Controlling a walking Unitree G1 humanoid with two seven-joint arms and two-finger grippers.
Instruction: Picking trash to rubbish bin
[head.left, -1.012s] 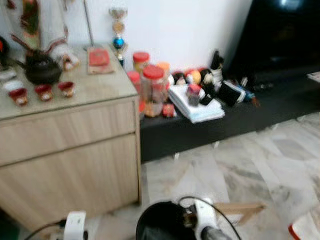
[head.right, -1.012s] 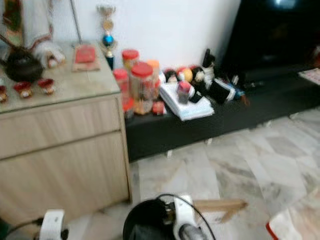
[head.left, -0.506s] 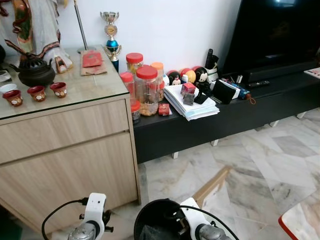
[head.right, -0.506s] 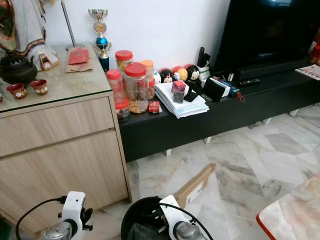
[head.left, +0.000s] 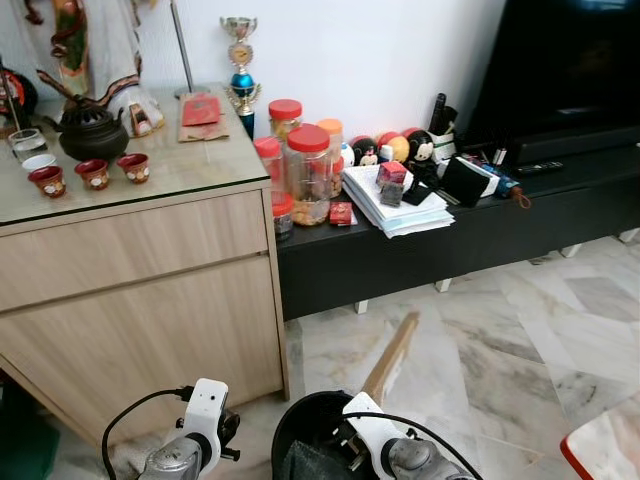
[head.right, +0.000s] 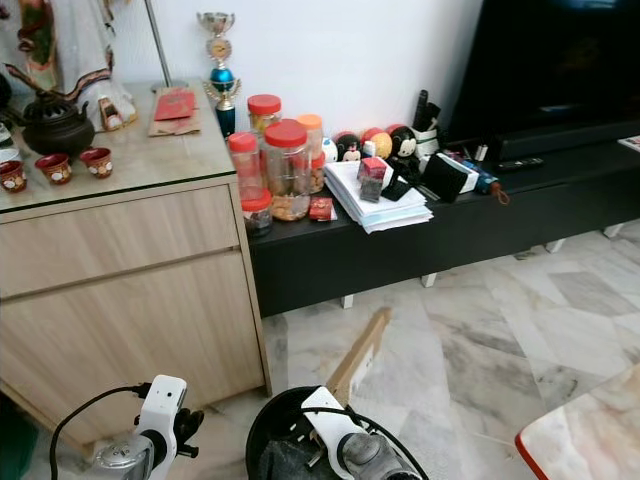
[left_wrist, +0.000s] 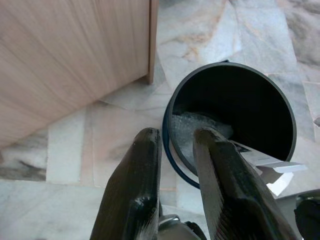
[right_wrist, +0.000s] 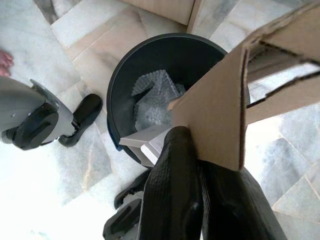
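- Step in hand, as I judge it: the drop. My right pincer (right_wrist: 200, 165) is clamped on a folded, hollow piece of cardboard (right_wrist: 220, 115), fingers pinching its lower edge.
- The cardboard stands up and away from that pincer; in the head views it shows as a long tan strip (head.left: 390, 355) slanting over the marble floor (head.left: 520, 340) beyond the bin.
- Rubbish bin (right_wrist: 165, 55): black, round, directly ahead of and below the right pincer. Crumpled clear plastic (right_wrist: 152, 97) already lies inside.
- A pale flat piece (right_wrist: 145, 140) sits at the bin's near rim, just beside my right fingertips; I cannot tell what it is.
- Left pincer (left_wrist: 175, 165): fingers slightly parted, holding nothing, hanging just beside the bin's rim on the side of the wooden cabinet (left_wrist: 65, 55).
- Next move calls for tipping the cardboard's far end over the bin mouth before letting go. The piece looks longer than the bin is wide, so it likely must enter end-first or it will bridge the rim.
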